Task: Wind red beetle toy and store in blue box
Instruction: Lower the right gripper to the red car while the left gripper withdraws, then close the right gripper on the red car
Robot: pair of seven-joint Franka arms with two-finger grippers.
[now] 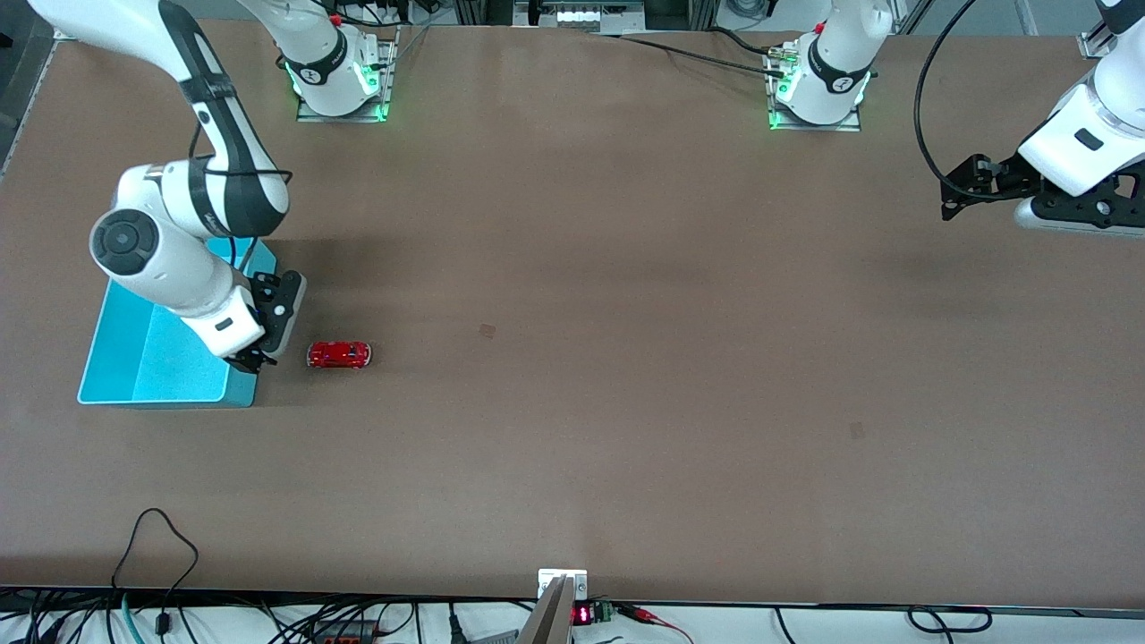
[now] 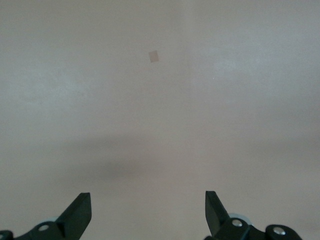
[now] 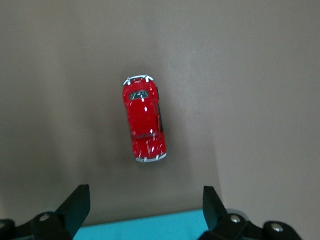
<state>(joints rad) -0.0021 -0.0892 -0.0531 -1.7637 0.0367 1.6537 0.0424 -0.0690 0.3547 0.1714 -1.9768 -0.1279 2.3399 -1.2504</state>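
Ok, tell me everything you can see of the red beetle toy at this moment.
The red beetle toy is a tiny glossy red car with a rounded body, silvery window and pale trim at both ends. It sits upright on the brown table, lengthwise along it, just beside the blue box toward the left arm's end. Nothing touches it: the open right gripper hangs over the box's edge next to it.

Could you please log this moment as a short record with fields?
toy car: red beetle toy on the table, beside the blue box, outside it
box: no toy in its visible part
right gripper: open, empty, over the box's edge nearest the car
left gripper: open, empty, waiting over the left arm's end of the table
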